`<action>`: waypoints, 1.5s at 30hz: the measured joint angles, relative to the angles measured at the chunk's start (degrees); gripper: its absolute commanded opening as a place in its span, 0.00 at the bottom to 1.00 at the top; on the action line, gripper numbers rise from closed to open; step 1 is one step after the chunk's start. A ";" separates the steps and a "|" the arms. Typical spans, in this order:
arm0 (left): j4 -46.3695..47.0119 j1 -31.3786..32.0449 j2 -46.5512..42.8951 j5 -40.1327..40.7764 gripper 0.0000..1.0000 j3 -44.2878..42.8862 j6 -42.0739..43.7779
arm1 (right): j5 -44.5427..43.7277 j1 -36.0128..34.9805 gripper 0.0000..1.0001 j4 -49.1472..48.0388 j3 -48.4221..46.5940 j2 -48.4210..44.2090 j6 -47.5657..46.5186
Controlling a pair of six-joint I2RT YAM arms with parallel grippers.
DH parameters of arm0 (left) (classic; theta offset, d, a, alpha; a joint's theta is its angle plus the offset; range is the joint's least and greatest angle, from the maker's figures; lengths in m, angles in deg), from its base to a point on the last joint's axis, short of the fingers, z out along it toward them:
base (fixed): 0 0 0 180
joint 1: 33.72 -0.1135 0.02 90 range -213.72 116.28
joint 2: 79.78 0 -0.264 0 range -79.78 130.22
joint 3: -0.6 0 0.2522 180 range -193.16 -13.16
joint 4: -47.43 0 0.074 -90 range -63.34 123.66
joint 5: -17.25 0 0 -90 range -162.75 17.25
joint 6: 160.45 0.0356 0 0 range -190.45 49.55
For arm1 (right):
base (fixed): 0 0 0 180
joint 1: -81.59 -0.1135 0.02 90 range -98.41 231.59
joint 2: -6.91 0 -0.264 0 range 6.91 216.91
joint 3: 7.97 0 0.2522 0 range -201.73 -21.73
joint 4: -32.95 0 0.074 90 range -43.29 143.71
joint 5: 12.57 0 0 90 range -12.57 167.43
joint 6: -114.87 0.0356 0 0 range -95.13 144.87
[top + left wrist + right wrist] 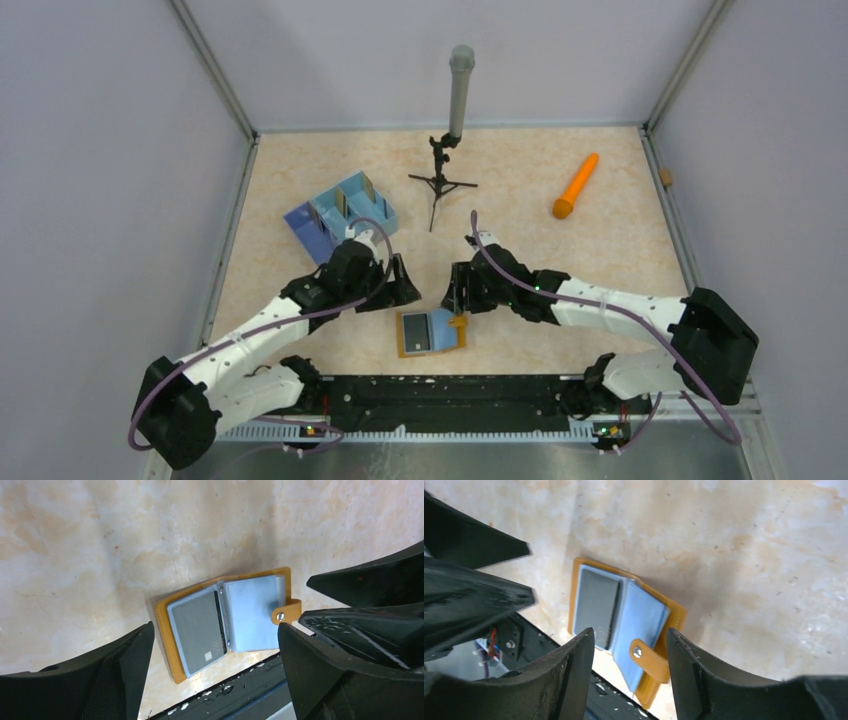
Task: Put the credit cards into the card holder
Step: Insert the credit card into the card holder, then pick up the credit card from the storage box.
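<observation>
The mustard-orange folding card holder (431,333) lies open near the front edge of the beige marbled table (560,270), one grey credit card (199,630) already in a pocket. The left pincer (398,287) and right pincer (456,296) both hang wide and empty above it. More cards (340,203) stand in the blue divided tray (300,222); I'd have the left pinch one by its top edge while the right pins the holder flat.
</observation>
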 measured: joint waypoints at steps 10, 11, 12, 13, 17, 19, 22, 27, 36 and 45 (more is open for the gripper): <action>-12.81 -9.09 1.92 0.31 0.98 -12.90 8.13 | -1.90 0.00 0.70 4.48 0.42 -0.11 -1.92; -14.10 -11.47 2.21 0.09 0.98 -14.43 9.38 | -2.23 0.00 0.70 4.83 0.42 -0.11 -2.12; -15.17 -14.14 2.49 -0.11 0.97 -16.06 10.71 | -2.49 0.00 0.70 5.07 0.42 -0.13 -2.27; -15.78 -16.37 2.78 0.09 0.95 -17.38 11.85 | -2.73 0.07 0.70 5.22 0.42 -0.17 -2.47; -16.46 -27.12 5.92 0.59 0.81 -22.88 16.26 | -2.71 1.36 0.68 5.18 0.42 -0.79 -3.43; -16.55 -31.15 9.62 1.18 0.75 -25.83 17.86 | -2.62 2.43 0.67 5.14 0.42 -1.36 -4.02; -16.26 -35.12 15.80 2.67 0.68 -29.75 19.47 | -1.88 4.74 0.67 4.35 0.74 -2.64 -4.83; -15.61 -41.05 25.27 4.85 0.57 -35.21 20.44 | 0.26 8.68 0.66 2.75 3.04 -4.92 -5.53; -14.56 -43.95 37.73 4.52 0.52 -44.52 20.68 | 4.57 12.44 0.66 0.15 6.32 -5.35 -6.62; -14.36 -43.91 44.52 4.20 0.42 -48.00 20.74 | 7.54 14.05 0.65 -2.16 6.80 -5.33 -6.78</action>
